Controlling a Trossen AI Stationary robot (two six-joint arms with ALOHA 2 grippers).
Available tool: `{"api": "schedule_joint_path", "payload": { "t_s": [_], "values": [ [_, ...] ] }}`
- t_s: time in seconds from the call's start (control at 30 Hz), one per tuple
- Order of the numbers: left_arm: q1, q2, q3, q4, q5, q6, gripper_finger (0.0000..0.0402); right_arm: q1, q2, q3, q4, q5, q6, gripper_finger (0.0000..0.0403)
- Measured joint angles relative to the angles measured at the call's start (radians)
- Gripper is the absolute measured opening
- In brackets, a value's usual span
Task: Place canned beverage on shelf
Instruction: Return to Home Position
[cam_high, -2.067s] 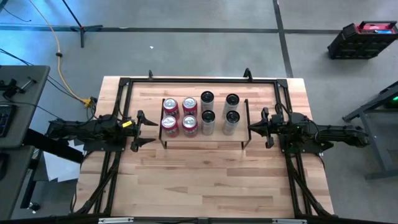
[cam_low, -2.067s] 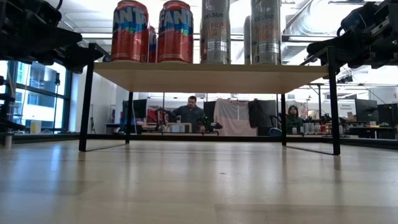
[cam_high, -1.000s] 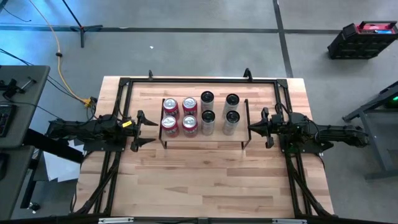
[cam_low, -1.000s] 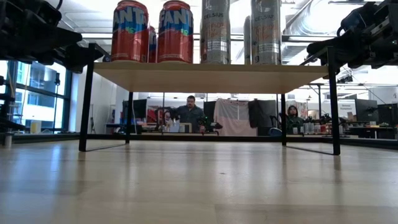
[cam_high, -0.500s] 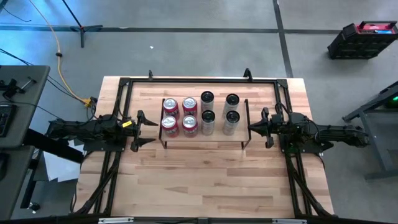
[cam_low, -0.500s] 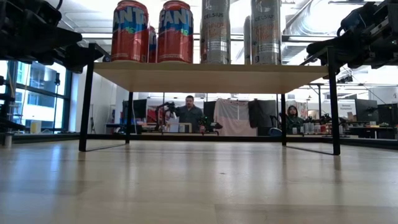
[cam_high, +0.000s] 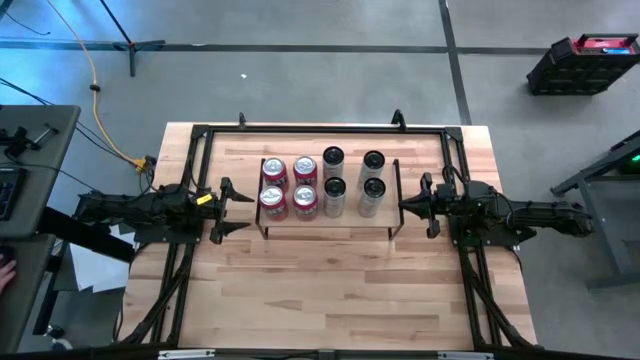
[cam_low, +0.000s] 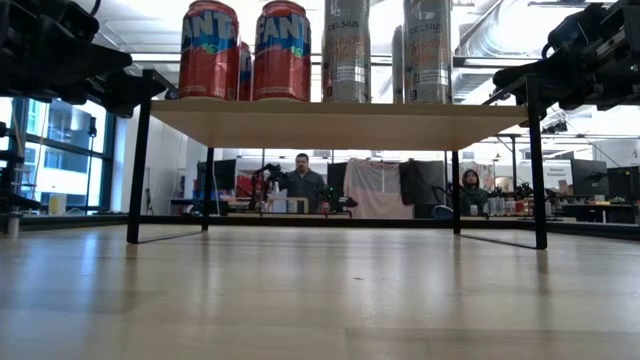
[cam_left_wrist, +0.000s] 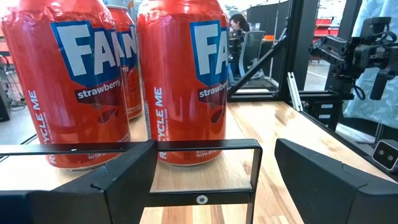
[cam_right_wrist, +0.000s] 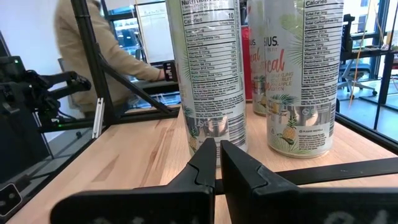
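Cans (cam_high: 304, 200) upright on shelf (cam_high: 335, 226); left claw (cam_high: 228, 210) spread wide beside it, right claw (cam_high: 407, 207) pinched together, empty.

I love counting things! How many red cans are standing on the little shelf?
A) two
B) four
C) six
B: the high view shows four red cans standing in a two-by-two block on the shelf, next to four tall slim cans.
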Motion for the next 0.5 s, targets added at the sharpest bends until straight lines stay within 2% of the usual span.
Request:
{"api": "schedule_joint_path", "payload": {
  "t_s": [0.5],
  "values": [
    [0.0,0.0,0.0,0.0,0.0,0.0,0.0314,0.0,0.0,0.0,-0.001,-0.006,0.0,0.0009]
  ]
}}
